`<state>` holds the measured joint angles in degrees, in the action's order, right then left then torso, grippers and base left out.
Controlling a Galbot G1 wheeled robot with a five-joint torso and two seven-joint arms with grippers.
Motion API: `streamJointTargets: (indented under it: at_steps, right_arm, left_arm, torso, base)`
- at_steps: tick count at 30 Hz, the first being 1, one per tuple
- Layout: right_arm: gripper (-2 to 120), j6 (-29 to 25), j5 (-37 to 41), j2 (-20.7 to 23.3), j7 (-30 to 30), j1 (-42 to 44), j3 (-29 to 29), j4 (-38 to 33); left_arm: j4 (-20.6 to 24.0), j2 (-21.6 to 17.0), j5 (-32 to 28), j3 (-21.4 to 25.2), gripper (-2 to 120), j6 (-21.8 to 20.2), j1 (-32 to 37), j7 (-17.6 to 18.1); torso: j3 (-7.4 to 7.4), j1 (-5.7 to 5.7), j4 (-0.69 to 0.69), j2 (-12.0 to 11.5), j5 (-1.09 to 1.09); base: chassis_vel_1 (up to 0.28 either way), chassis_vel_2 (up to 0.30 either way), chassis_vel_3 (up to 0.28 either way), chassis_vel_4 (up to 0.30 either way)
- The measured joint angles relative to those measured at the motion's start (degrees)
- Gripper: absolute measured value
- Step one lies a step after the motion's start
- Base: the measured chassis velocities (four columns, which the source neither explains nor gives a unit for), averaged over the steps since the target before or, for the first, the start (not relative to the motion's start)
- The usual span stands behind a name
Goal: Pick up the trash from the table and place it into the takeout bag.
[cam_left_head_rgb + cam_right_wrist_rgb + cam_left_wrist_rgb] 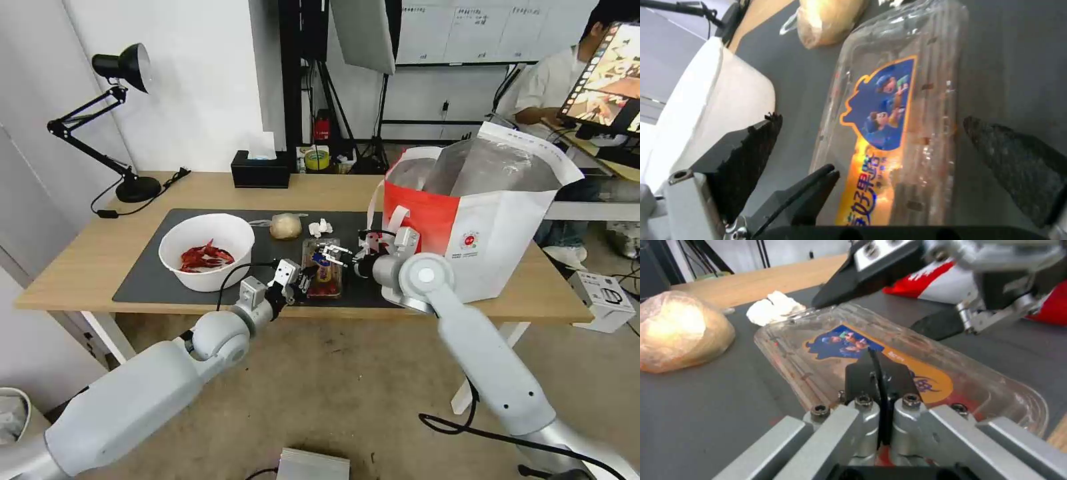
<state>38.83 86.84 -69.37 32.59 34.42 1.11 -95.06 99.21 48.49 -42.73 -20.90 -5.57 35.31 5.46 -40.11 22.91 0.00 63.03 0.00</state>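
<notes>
Clear clamshell [902, 133] seemingly between right jaws

Table [80, 267]: long light-wood top with a dark grey mat [143, 277] across its middle. On the mat, a white round bowl [207, 252] stands upright, red crayfish shells heaped inside. Near it, toward the bag, lies a clear bag with a beige lump [285, 227]; a crumpled white tissue [320, 227] lies close by. A clear plastic clamshell [323, 268], lid closed, blue-and-orange label up, rests flat at the mat's front edge. Takeout bag [507, 233]: white, red panel, foil-lined, upright, mouth open, on the table's right end.
</notes>
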Motion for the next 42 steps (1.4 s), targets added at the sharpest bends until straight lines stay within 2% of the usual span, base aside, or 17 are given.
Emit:
streamJointTargets:
  at_steps: [30,34,37,42]
  right_arm:
    - [100,1.59,-0.81,-2.38,0.28,-2.44,-2.29,3.53]
    - [97,2.26,-0.35,-2.35,0.51,-2.53,-2.23,3.6]
    - [88,2.49,0.27,-2.03,0.65,-2.88,-2.19,3.74]
    - [84,2.51,0.37,-1.99,0.84,-3.3,-2.3,4.16]
  left_arm:
    - [0.43,0.3,-0.02,0.43,0,1.03,0.61,-0.03]
    - [0.45,0.42,-0.07,0.55,0,1.11,0.61,-0.06]
    - [0.46,0.47,-0.23,0.72,0,1.18,0.5,-0.07]
    - [0.5,0.38,-0.23,0.21,0,1.58,0.44,-0.09]
  torso:
    - [0.0,0.0,0.0,0.01,0.0]
    - [0.0,0.0,0.0,0.0,0.0]
    - [0.0,0.0,0.0,0.0,0.0]
    - [0.0,0.0,0.0,0.01,0.0]
  base:
    - [0.0,0.0,0.0,0.0]
    - [0.0,0.0,0.0,0.0]
    - [0.0,0.0,0.0,0.0]
    - [0.0,0.0,0.0,0.0]
